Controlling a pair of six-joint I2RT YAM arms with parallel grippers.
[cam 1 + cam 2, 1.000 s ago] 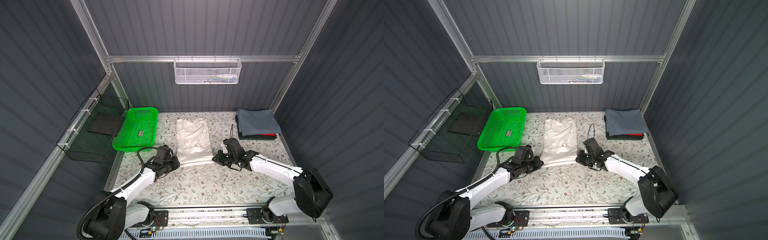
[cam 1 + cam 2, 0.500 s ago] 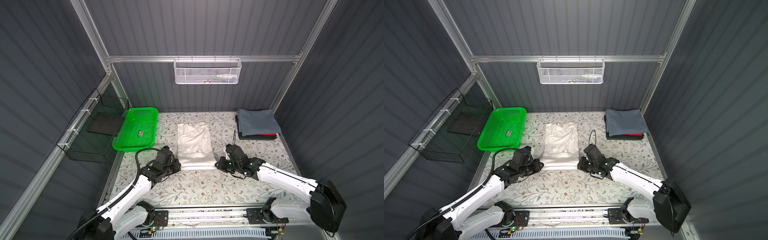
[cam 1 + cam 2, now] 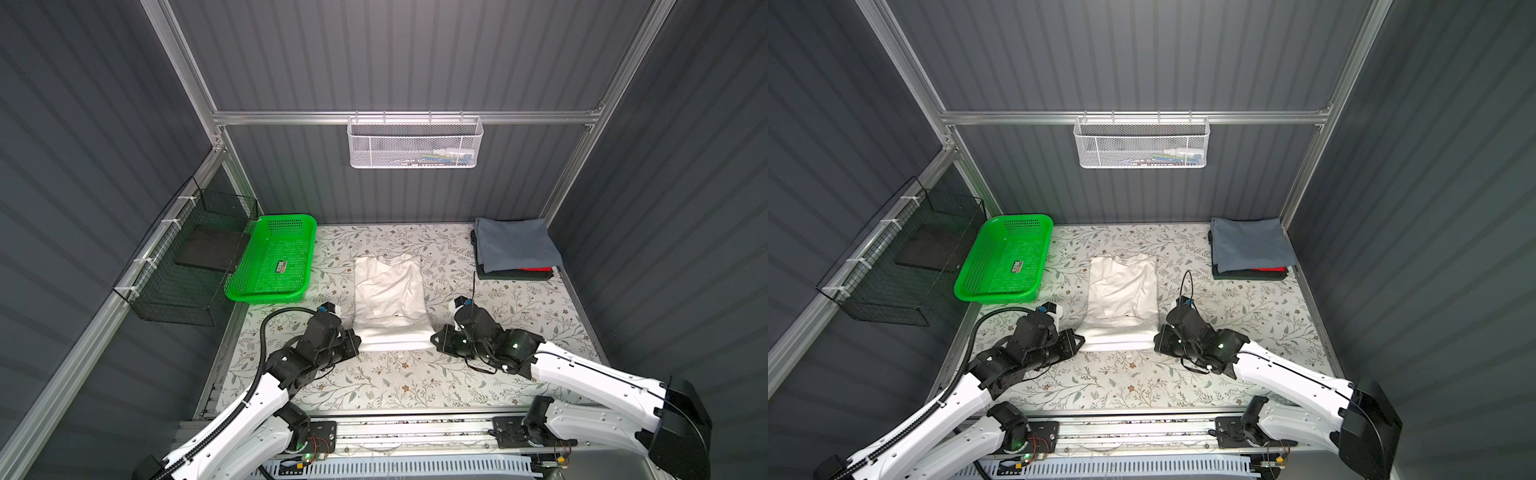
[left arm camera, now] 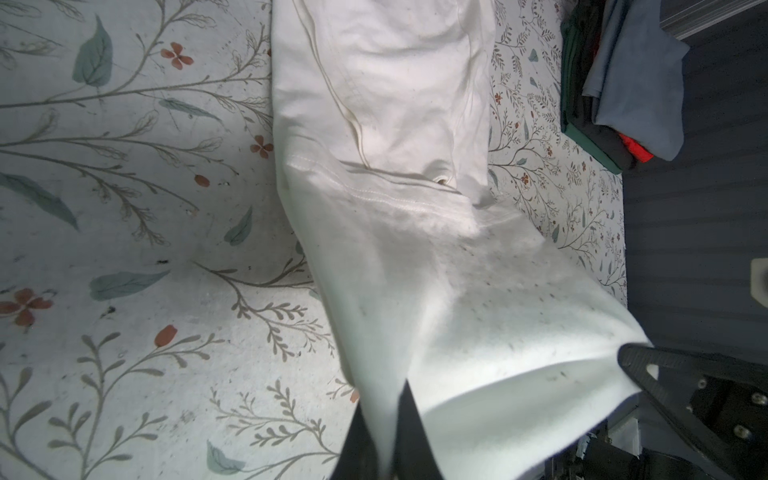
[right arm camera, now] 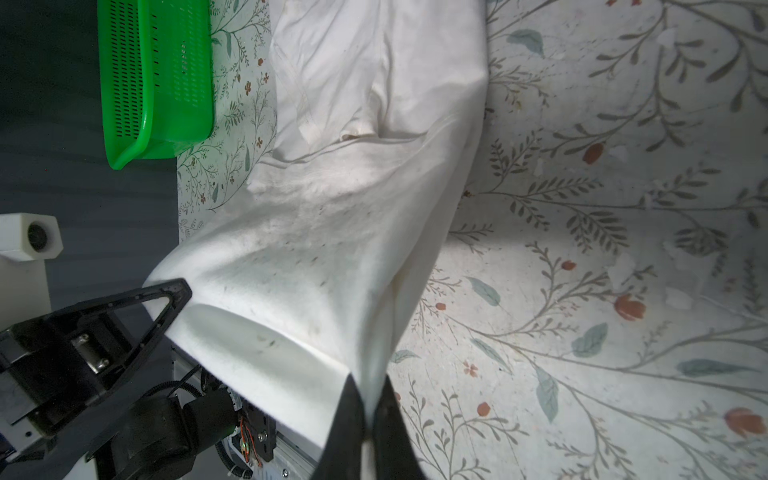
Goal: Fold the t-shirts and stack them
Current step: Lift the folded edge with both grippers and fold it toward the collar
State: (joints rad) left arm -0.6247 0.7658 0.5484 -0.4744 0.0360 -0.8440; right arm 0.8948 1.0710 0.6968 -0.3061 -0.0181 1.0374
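The cream-white t-shirt lies as a folded rectangle in the middle of the floral table. Its near end is raised off the cloth and stretched between both grippers. My left gripper is shut on the near left corner. My right gripper is shut on the near right corner. In both wrist views, white fabric is pinched between the black fingers. A stack of folded t-shirts sits at the back right, grey-blue on top, dark and red below.
A green plastic basket stands at the back left of the table. A black wire basket hangs on the left wall and a white mesh basket on the back wall. The arms' metal rail runs along the front edge.
Both grippers have moved toward the front edge, still shut on the cream shirt's near corners. The whole shirt has slid nearer with them.
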